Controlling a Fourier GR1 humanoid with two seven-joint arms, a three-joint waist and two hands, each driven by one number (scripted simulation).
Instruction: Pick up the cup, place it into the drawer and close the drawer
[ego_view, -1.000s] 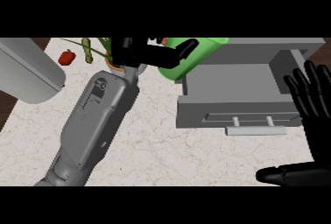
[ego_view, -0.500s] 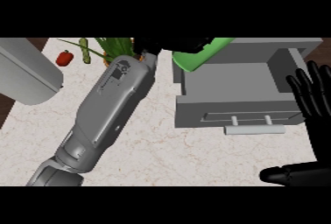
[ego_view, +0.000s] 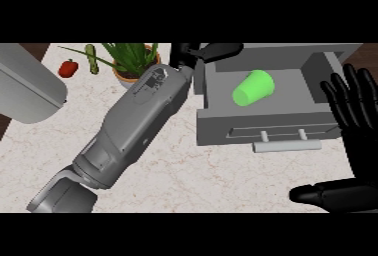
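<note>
Inside the open grey drawer (ego_view: 221, 131) by the far right corner of the pale marbled worktop (ego_view: 192, 175) lies the bright green plastic cup (ego_view: 254, 88), apart from both hands. Left hand (ego_view: 210, 51) at the drawer's far left corner, fingers released, holding nothing. Right hand (ego_view: 356, 107) rests at the worktop's right edge, fingers spread.

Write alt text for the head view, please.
A green cup lies inside the open grey drawer, with the left hand by the drawer's far left corner. The right hand rests open at the view's right edge.
</note>
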